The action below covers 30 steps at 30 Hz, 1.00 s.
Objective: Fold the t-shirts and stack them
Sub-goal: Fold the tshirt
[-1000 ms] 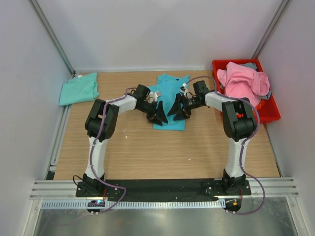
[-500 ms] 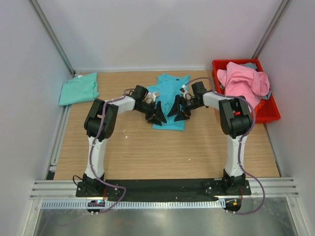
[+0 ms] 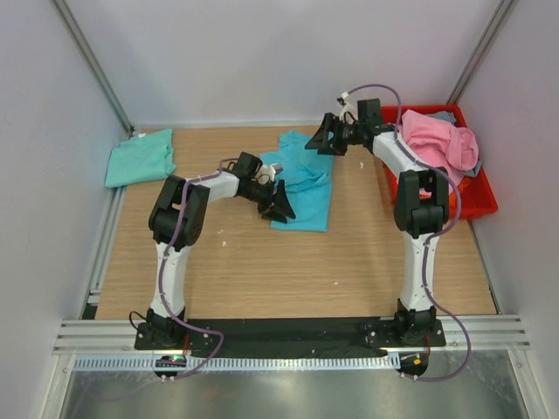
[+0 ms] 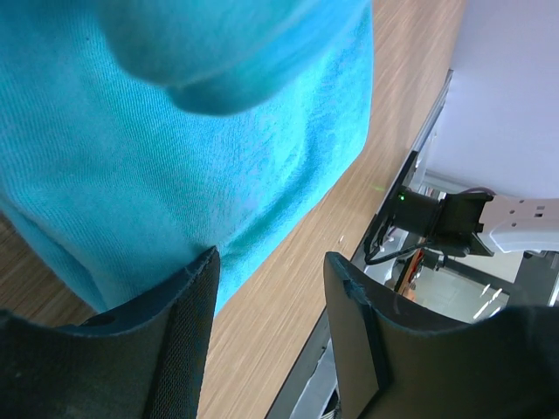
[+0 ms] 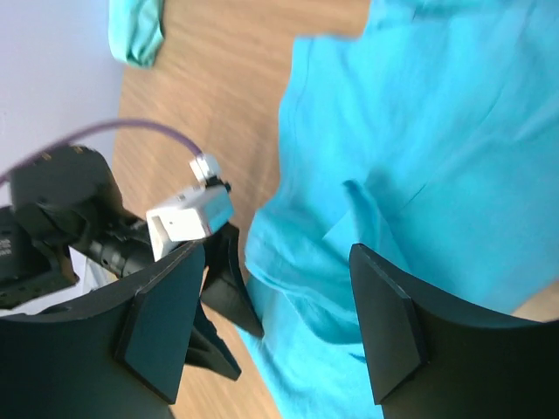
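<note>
The turquoise shirt (image 3: 301,179) lies half folded mid-table. The left claw (image 3: 281,205) sits at its near-left edge, fingers apart with only bare wood between them. The right claw (image 3: 325,140) hangs over the shirt's far end, spread wide and empty. A mint shirt (image 3: 140,157) sits folded far left, and a pink one (image 3: 432,144) fills the red bin (image 3: 479,202). The cloth looks light and limp; I'd pinch both layers at a hem corner.

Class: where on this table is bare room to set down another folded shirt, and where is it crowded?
Widest: the near half of the table, between the turquoise shirt and the arm bases. Smaller: the far strip between green shirt and turquoise shirt, and the gap between it and the red bin. Crowded: the middle, where the left arm and right arm reach.
</note>
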Tool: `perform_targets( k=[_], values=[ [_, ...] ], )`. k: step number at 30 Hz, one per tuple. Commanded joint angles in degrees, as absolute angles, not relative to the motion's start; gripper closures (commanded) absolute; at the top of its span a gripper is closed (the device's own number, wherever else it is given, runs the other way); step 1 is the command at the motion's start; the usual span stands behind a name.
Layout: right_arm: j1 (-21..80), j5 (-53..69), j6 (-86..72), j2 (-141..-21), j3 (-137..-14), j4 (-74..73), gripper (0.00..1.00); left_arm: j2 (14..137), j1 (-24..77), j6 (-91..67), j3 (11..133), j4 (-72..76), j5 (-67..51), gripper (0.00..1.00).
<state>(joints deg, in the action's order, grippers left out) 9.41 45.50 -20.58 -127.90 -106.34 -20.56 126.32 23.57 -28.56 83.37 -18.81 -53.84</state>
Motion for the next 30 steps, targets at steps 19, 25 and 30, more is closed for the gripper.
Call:
perform_targets(
  k=[19,25,30],
  values=[
    [8.1,51.1,-18.5,-100.7,-67.5,-26.4,0.25,108.6,20.3,-28.9,76.3,-24.0,-49.0,0.28],
    [8.2,50.2,-16.9,-101.9,-65.0,-29.4,0.25,112.1,19.5,-29.0,74.4,-25.1,-46.8,0.28],
    [8.9,49.1,-17.2,-102.9,-61.5,-28.6,0.26,114.8,19.5,-30.6,72.5,-24.8,-46.1,0.31]
  ],
)
